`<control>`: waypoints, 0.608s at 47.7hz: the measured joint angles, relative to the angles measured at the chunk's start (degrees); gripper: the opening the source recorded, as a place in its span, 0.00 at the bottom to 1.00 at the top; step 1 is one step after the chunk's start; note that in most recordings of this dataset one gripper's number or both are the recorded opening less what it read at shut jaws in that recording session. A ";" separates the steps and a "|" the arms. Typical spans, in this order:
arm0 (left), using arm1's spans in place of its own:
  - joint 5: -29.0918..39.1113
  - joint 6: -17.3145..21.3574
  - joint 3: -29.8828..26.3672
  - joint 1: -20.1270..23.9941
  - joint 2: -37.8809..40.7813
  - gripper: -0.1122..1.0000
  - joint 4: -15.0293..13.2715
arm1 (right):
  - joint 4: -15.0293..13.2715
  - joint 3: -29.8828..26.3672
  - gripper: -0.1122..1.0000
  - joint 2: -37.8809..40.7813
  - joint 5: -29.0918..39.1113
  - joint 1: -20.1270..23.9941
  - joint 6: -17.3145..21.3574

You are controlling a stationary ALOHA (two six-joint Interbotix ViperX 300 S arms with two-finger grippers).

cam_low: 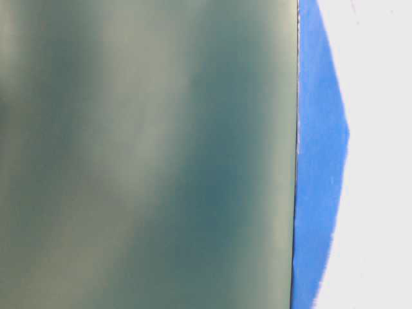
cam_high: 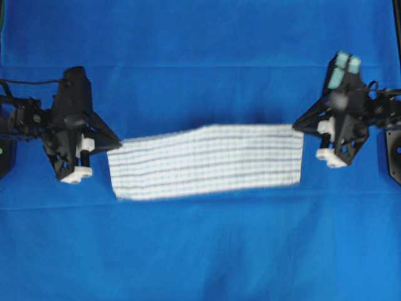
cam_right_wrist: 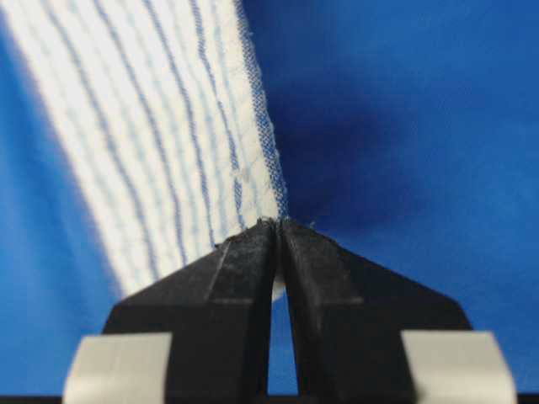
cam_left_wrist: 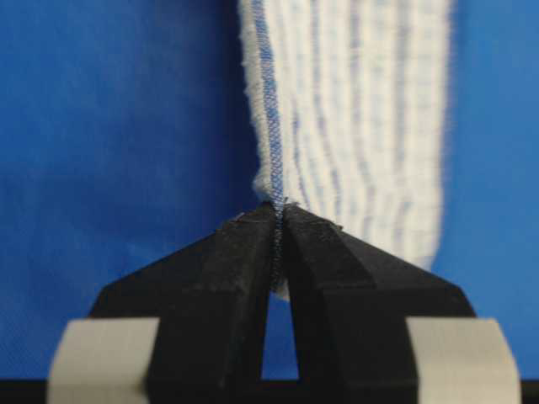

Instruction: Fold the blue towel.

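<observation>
The blue towel (cam_high: 207, 161), white with thin blue stripes, hangs stretched as a long band between my two grippers above the blue table cloth. My left gripper (cam_high: 119, 143) is shut on its left top corner; in the left wrist view the hem (cam_left_wrist: 271, 126) runs into the closed jaws of the left gripper (cam_left_wrist: 278, 210). My right gripper (cam_high: 297, 125) is shut on its right top corner; in the right wrist view the towel (cam_right_wrist: 152, 126) runs away from the closed tips of the right gripper (cam_right_wrist: 279, 222).
The plain blue cloth (cam_high: 200, 251) covers the whole table. The table-level view is blocked by a blurred grey-green surface (cam_low: 148, 154), with a strip of blue (cam_low: 318, 161) at its right.
</observation>
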 measured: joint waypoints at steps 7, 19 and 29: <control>-0.09 -0.35 0.18 0.00 -1.23 0.12 0.00 | 0.09 0.00 0.15 -2.72 0.26 0.00 0.00; -3.78 -0.88 -0.26 -0.35 0.09 0.12 0.00 | -0.79 0.00 0.15 -2.02 -1.32 -3.43 0.00; -9.67 -0.70 -3.60 -4.22 4.48 0.12 0.00 | -2.99 -1.14 0.15 -0.88 -2.29 -11.34 0.00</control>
